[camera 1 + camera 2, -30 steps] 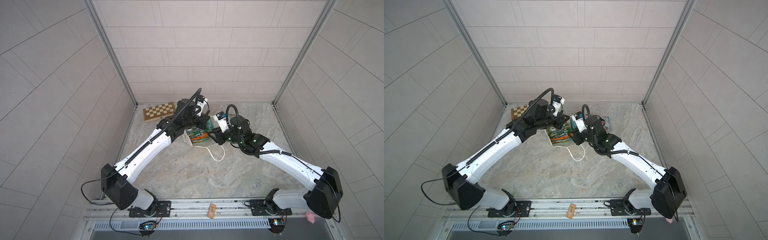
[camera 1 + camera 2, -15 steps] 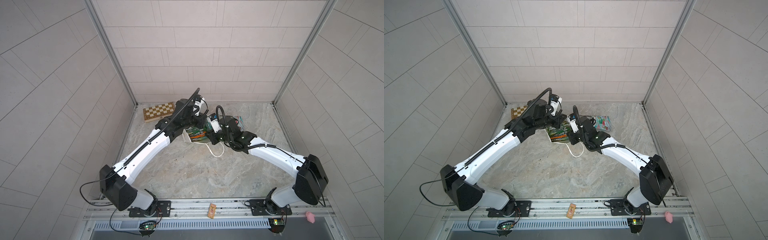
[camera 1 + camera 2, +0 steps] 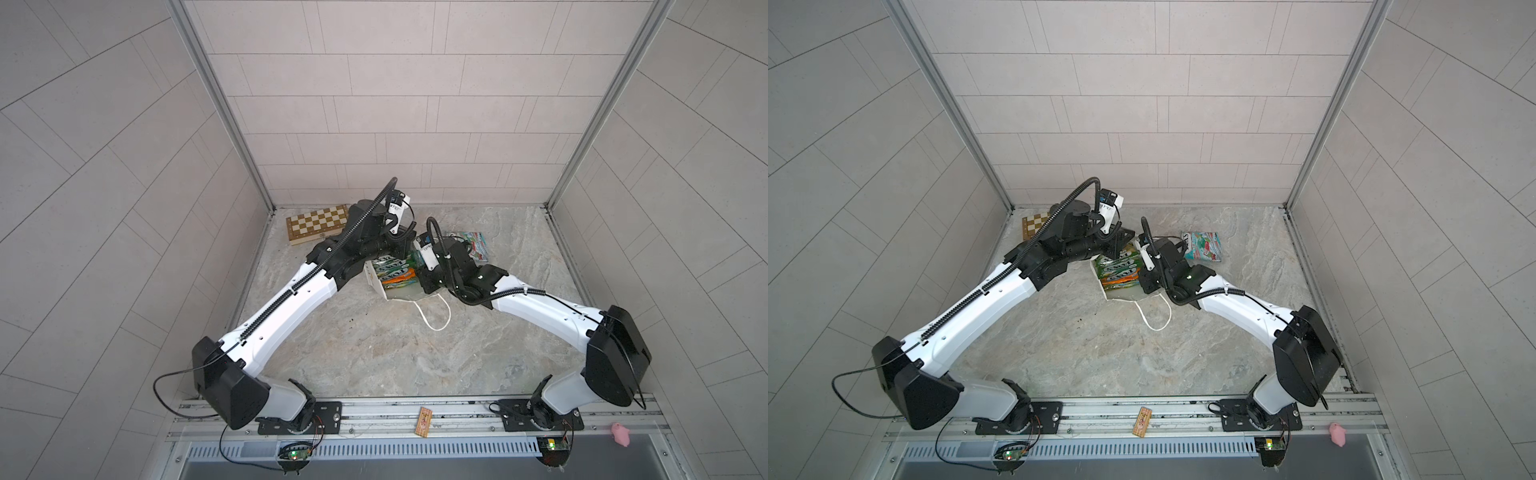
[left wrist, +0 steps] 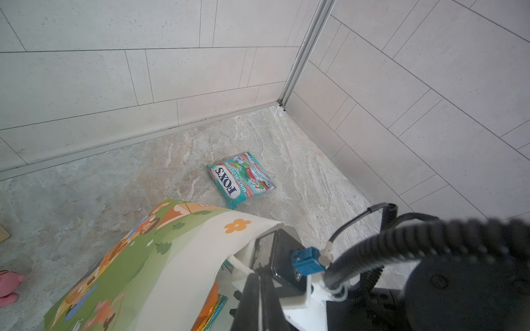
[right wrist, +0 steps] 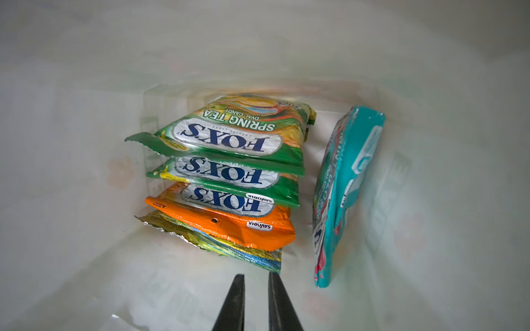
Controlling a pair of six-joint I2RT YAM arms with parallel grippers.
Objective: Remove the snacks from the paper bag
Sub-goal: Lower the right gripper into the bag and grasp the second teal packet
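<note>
Inside white paper bag (image 5: 86, 71), flat glossy foil pkts (image 5: 229, 143), w/ serrated edges

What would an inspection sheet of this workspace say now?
Surface: marbled tabletop.
Job's things: paper bag holds five snacks; one teal packet lies outside.
Clutter: chessboard box, pink toy, wooden tag on the front rail.
Claws: left claw shut at the bag's mouth; right claw inside the bag, slightly apart, empty.
Cables: black cable loops beside the left base; cord handle lies on the tabletop.
Surroundings: tiled walls.
</note>
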